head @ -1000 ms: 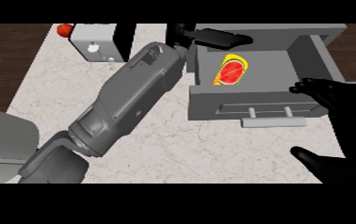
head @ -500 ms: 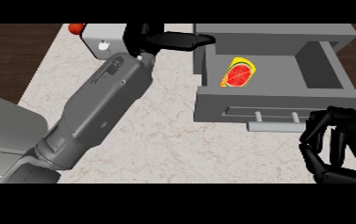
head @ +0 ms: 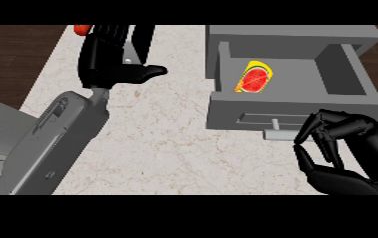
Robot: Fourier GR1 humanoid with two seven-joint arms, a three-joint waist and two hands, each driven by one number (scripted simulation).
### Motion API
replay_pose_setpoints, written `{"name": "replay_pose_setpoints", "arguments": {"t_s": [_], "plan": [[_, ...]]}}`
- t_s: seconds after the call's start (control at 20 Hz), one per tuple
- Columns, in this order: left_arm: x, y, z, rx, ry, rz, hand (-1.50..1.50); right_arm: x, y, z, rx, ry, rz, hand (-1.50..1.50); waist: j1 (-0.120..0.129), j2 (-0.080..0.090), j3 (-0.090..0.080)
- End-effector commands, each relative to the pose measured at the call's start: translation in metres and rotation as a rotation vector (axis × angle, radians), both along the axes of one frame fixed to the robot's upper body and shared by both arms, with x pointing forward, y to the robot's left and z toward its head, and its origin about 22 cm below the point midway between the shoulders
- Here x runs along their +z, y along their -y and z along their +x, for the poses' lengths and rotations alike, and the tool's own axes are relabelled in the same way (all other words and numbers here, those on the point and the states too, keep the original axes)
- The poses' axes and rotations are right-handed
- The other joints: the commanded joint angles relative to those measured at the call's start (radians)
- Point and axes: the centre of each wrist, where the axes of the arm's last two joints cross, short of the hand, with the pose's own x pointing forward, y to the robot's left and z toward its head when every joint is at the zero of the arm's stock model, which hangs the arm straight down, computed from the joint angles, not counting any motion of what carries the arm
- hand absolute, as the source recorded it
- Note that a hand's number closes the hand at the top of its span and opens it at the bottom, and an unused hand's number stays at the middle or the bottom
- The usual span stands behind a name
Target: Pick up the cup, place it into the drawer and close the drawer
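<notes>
**Yellow-and-red cup sat inside the open drawer**

Yellow and red, the cup (head: 255, 79) lay in the grey drawer (head: 289, 108). I saw my right hand (head: 334, 149) curled empty beside its handle (head: 274, 129), my left hand (head: 112, 57) open in the air above the counter (head: 170, 142).

Counter (head: 170, 152): pale marble top with fine brown veining. Dark wood floor (head: 26, 57) at upper left, beyond counter edge. Light flat and even.
</notes>
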Motion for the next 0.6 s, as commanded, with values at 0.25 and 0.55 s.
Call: {"name": "replay_pose_setpoints", "arguments": {"t_s": [0.25,0.55], "plan": [[-0.006,-0.067,-0.043,-0.007,-0.016,-0.007,-1.5,-0.021,-0.01,0.008,0.047,0.088,-0.426,1.5,0.008,0.0,0.0],[-0.029,-0.104,-0.066,0.008,-0.018,-0.012,-1.5,-0.07,-0.031,0.039,0.051,0.09,-0.593,1.5,-0.003,0.008,0.0]]}}
